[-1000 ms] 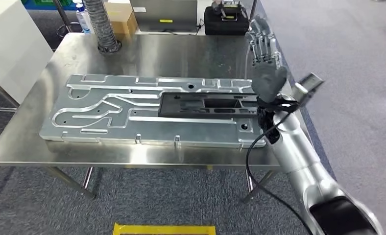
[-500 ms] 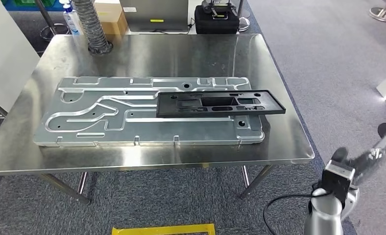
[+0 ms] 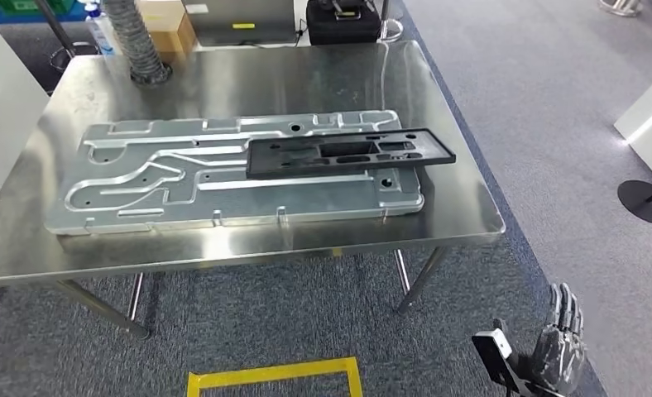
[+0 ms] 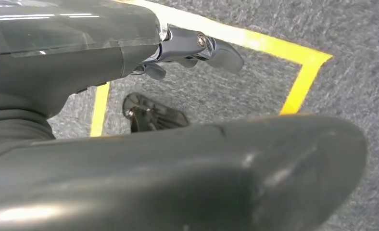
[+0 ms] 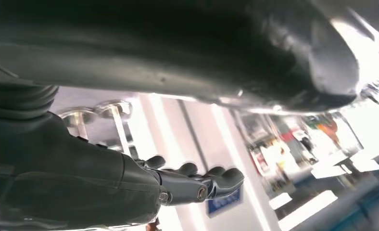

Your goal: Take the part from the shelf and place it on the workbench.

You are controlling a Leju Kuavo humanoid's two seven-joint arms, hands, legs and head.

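Both hands hold nothing, fingers straight: right hand (image 3: 557,347) hangs well apart from the flat black plastic frame part (image 3: 349,152) on the steel workbench (image 3: 463,217); left hand (image 4: 192,48) over grey carpet.

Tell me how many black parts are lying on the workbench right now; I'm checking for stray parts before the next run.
1. The black part lies on the grey metal plate on the workbench, its right end jutting past the plate's edge. The head view shows the whole benchtop; nothing seems hidden.
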